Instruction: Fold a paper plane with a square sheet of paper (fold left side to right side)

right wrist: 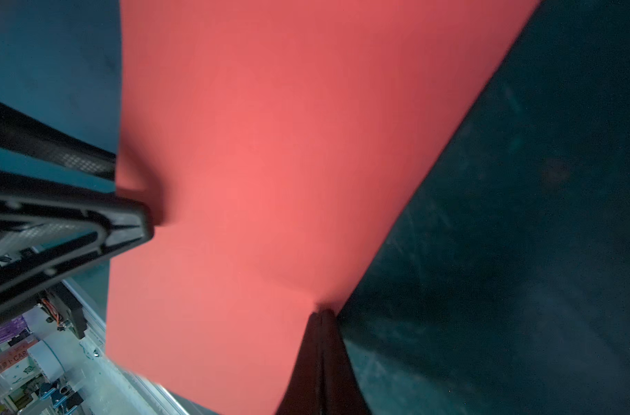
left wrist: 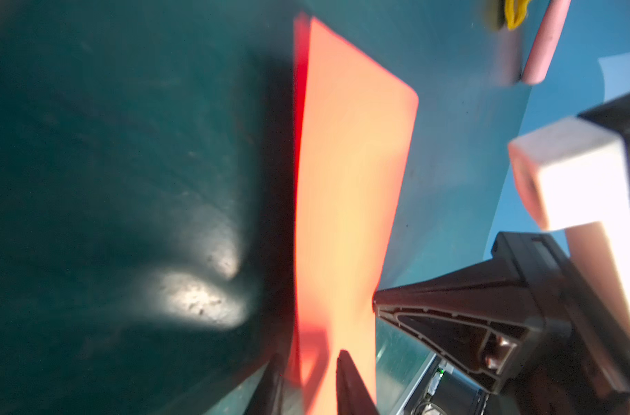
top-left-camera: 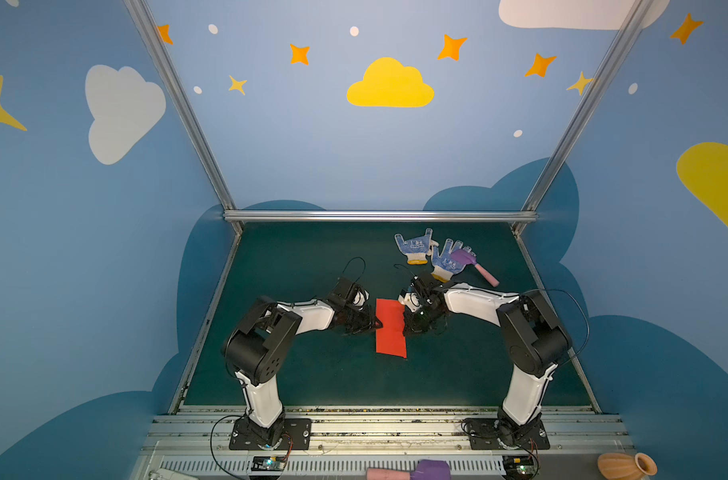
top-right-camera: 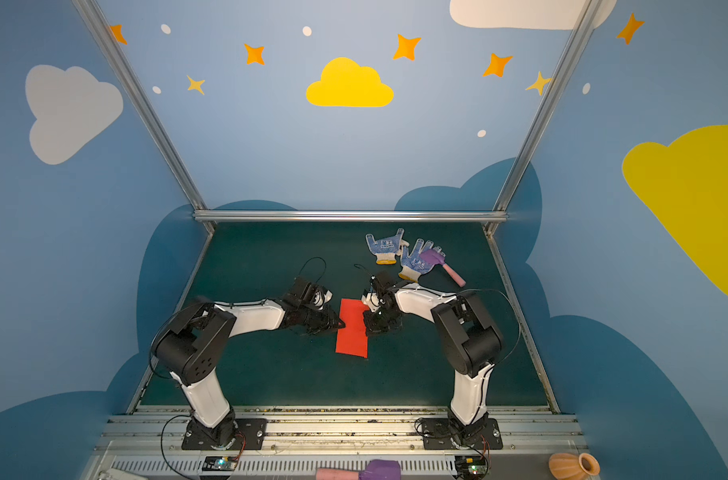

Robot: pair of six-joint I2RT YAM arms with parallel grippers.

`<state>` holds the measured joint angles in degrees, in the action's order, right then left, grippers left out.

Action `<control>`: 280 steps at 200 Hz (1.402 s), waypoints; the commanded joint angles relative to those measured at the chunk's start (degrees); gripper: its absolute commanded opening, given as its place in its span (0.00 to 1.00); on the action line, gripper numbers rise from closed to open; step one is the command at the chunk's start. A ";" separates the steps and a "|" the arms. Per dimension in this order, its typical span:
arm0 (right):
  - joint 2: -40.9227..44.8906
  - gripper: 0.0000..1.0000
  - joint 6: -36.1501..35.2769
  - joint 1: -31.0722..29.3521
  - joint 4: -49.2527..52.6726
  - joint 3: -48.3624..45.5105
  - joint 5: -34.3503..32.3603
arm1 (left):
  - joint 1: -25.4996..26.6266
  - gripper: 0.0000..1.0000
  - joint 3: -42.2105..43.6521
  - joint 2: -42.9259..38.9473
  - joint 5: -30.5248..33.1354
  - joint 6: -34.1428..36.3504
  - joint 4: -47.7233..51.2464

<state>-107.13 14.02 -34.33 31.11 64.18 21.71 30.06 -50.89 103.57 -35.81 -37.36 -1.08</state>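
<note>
The square sheet of paper [top-left-camera: 391, 328] [top-right-camera: 352, 328] lies mid-mat as a narrow bright red rectangle. My left gripper [top-left-camera: 376, 323] [top-right-camera: 340, 323] is at its left long edge. In the left wrist view the paper [left wrist: 349, 179] rises between the jaws of that gripper [left wrist: 308, 354], which straddle the edge with a narrow gap showing. My right gripper [top-left-camera: 405, 330] [top-right-camera: 368, 330] is at the right long edge. In the right wrist view its jaws [right wrist: 322, 312] are pressed together, and the paper [right wrist: 270, 179] puckers at their tip. No paper plane shape shows.
Two blue-dotted white gloves [top-left-camera: 414, 247] [top-left-camera: 447, 262] and a purple-and-pink toy shovel [top-left-camera: 474, 266] lie at the back right of the green mat [top-left-camera: 295, 374]. An orange vase [top-left-camera: 626, 465] and another shovel [top-left-camera: 412, 471] sit off the front edge. A metal rail [top-left-camera: 378, 215] bounds the back.
</note>
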 commanded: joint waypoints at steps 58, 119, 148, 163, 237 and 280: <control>4.29 0.10 -2.41 -3.29 7.82 5.57 -4.15 | 1.35 0.03 -0.18 -3.35 2.13 -3.40 2.87; 14.20 0.51 2.94 -15.85 8.09 1.52 -15.76 | 3.06 0.03 1.39 -9.96 7.77 -9.28 12.48; 15.78 0.57 6.83 -23.58 7.61 0.72 -22.58 | 3.23 0.04 1.85 -10.16 7.54 -10.65 13.83; 15.17 0.60 9.19 -27.58 6.89 1.08 -26.31 | 3.25 0.03 2.20 -9.69 6.78 -11.72 13.33; 7.18 0.68 14.09 -34.91 3.98 3.43 -35.95 | 3.24 0.04 1.61 -8.73 4.00 -14.40 11.63; 6.75 0.61 14.93 -34.87 2.82 2.92 -37.17 | 3.25 0.04 1.66 -8.64 3.78 -14.23 11.76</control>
<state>-98.98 27.46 -69.08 32.88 67.31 -14.13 32.95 -48.82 95.00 -29.69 -51.51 11.18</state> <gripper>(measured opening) 0.639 0.047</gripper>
